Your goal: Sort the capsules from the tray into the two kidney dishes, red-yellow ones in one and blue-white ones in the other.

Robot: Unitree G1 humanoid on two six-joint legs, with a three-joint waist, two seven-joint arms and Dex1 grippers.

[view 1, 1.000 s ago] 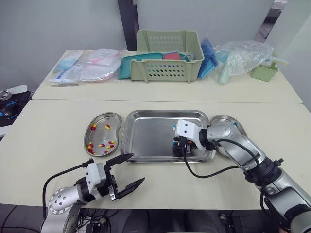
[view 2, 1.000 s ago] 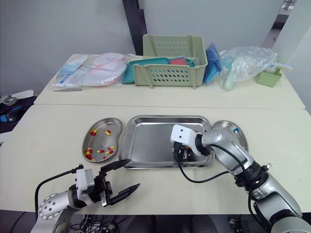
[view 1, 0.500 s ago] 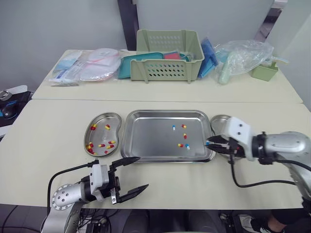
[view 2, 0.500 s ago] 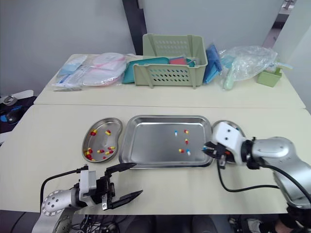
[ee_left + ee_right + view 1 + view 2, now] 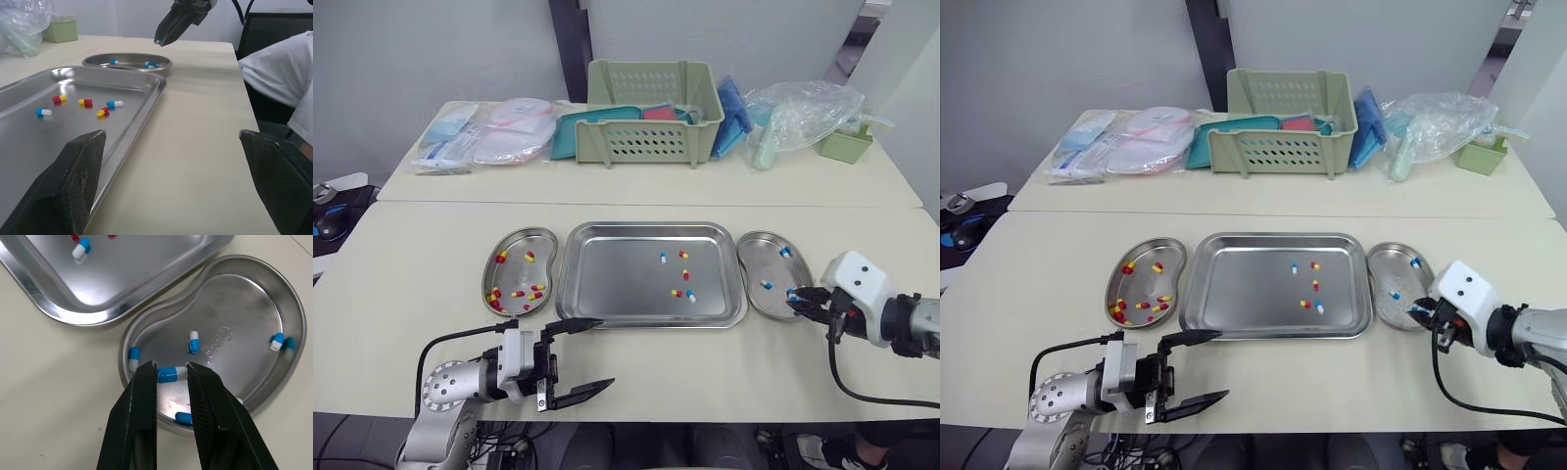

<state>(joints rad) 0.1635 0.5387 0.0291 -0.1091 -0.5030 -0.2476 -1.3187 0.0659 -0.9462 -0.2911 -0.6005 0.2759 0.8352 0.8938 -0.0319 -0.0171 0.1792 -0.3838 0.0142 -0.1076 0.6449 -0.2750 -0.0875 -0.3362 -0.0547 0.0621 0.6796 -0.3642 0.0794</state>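
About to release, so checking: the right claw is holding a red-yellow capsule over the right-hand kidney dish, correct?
No. The capsule in the right claw is blue-white, not red-yellow; the right wrist view shows it pinched there. It is over the right-hand kidney dish, as you said.

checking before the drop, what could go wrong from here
The right gripper holds the blue-white capsule close to the near rim of the right kidney dish; released there it might roll onto the table. The left gripper hangs open by the front edge of the tray and could nudge it.
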